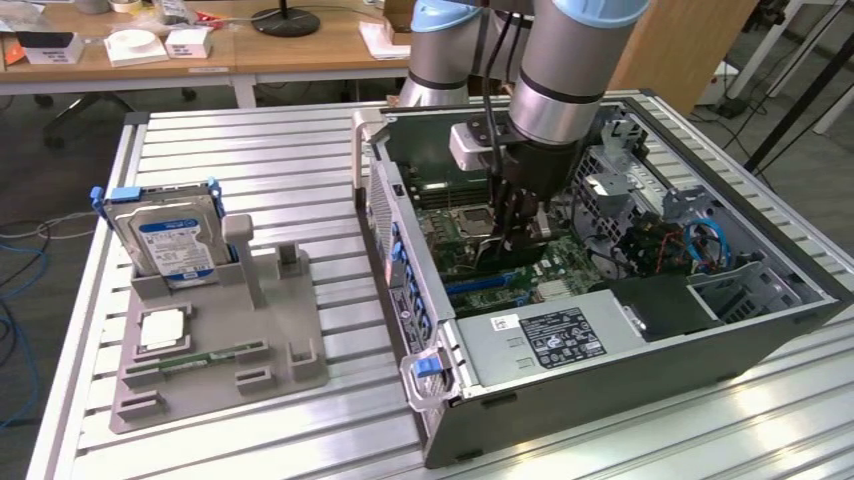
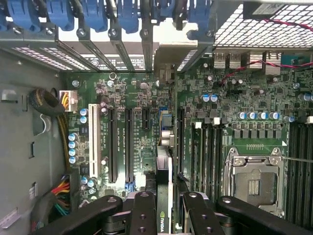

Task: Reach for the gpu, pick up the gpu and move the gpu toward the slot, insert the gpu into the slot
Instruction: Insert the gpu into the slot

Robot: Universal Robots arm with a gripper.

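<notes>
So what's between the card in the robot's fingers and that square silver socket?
Long black memory slots stand between the gpu and the silver socket. You can see this in the wrist view.

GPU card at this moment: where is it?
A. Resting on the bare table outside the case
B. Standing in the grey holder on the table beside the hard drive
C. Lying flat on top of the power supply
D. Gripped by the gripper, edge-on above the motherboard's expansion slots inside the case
D. In the wrist view the GPU card stands edge-on between the gripper fingers, over the motherboard slots inside the open case.
</notes>
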